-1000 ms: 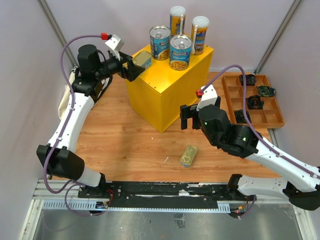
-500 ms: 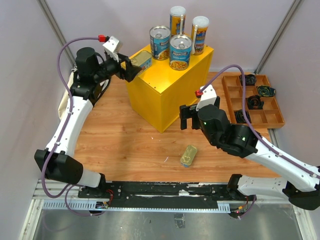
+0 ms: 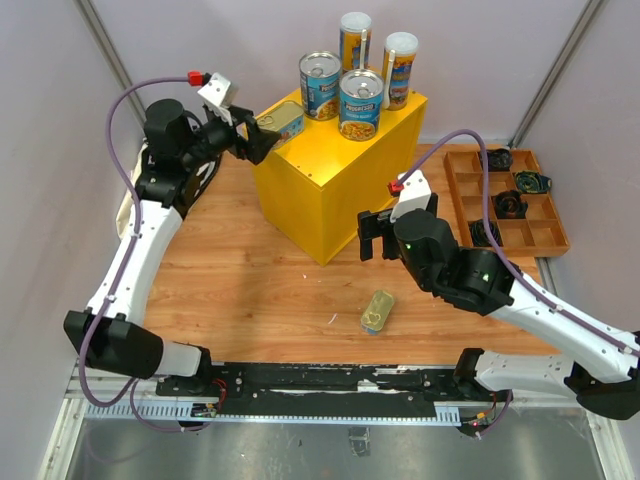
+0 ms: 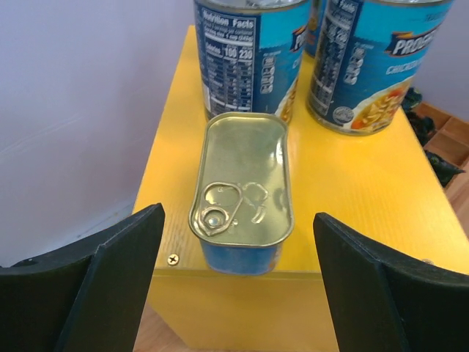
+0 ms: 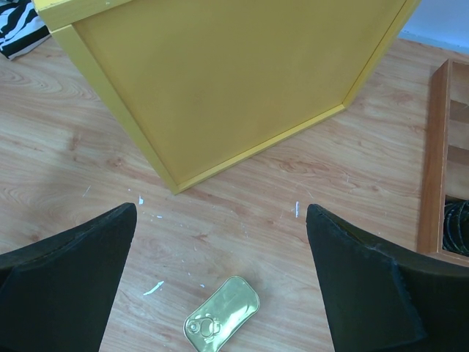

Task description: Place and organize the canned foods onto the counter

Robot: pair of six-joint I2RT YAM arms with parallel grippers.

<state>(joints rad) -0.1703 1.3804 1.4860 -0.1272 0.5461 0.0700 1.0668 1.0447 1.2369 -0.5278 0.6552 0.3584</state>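
Barely any movement is what I am seeing in the top view: my left hand (image 3: 258,141) is sitting at the counter's edge, almost where it was a second ago, spread wide with a finger on either side of the flat tin (image 3: 281,121). That tin is resting on the counter's left corner, just beside the blue-labelled cans (image 3: 320,85), with the tall cans (image 3: 355,40) standing behind. My right hand (image 3: 370,236) is hovering where it was, spread and holding nothing, above the loose tin (image 3: 377,311).

The left wrist view is showing the flat tin's long axis running away from me, pull-ring end nearest, both fingers (image 4: 110,279) standing clear of it.

The right wrist view is looking down on the loose tin lying on the scuffed wood-grain table (image 5: 95,169), ring end towards me, long axis tilting right. The brown tray (image 5: 432,169) is edging in; pale walls are closing the cell.
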